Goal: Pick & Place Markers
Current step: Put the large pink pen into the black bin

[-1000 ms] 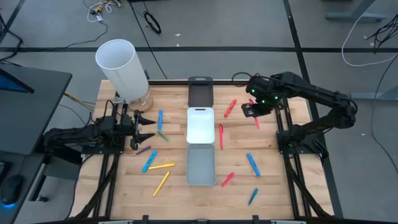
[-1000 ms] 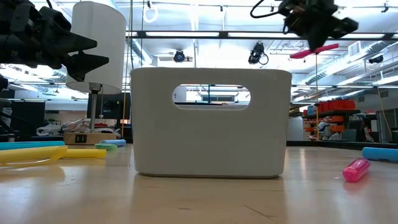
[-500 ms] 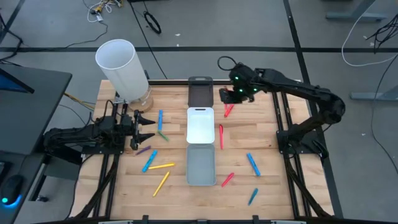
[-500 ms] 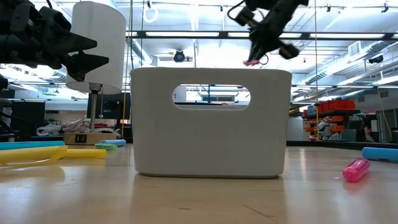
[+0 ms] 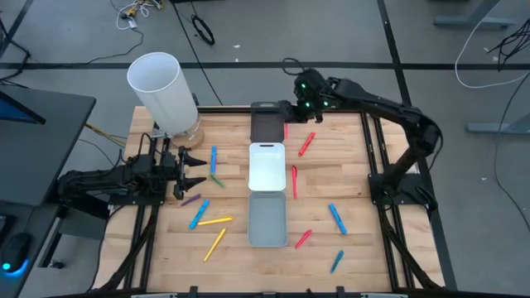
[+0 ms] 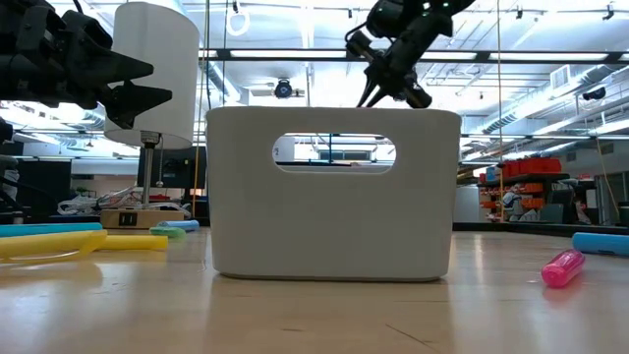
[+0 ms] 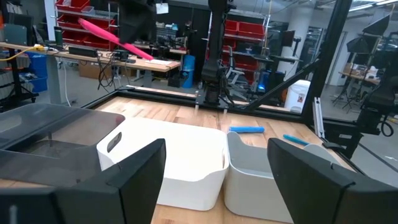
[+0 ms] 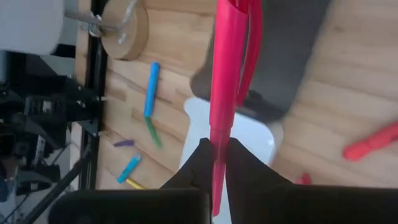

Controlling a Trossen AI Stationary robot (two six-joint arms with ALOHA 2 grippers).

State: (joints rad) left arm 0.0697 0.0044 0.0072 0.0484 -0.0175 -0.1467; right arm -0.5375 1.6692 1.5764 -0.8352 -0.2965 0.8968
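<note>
My right gripper (image 5: 289, 116) hangs over the right edge of the black tray (image 5: 267, 124) at the table's far side. It is shut on a pink marker (image 8: 227, 74), which also shows slanting in the air in the left wrist view (image 7: 118, 41). Other markers lie flat on the wood: red ones (image 5: 306, 143) (image 5: 294, 180) right of the trays, blue (image 5: 213, 157), green (image 5: 217, 180), purple (image 5: 191, 199) and yellow (image 5: 215, 221) ones to their left. My left gripper (image 5: 197, 165) waits open at the table's left, pointing level at the trays. My right gripper pinches the pink marker between its two fingers (image 8: 239, 163), on the shaft near one end (image 8: 217, 152). Most of the marker sticks out forward past the fingertips. The fingers slant down from the table's right. The marker is lifted clear, tilted, above the black tray.
A white tray (image 5: 267, 167) and a grey tray (image 5: 267, 218) stand in a row nearer than the black one. A tall white cylinder (image 5: 161, 91) stands at the far left. Blue (image 5: 337, 218) and red (image 5: 303, 238) markers lie at the near right.
My right gripper has travelled from over the table's right side toward the left and far edge, to the black tray, tipping further downward. The pink marker has gone with it, still clear of the table.
</note>
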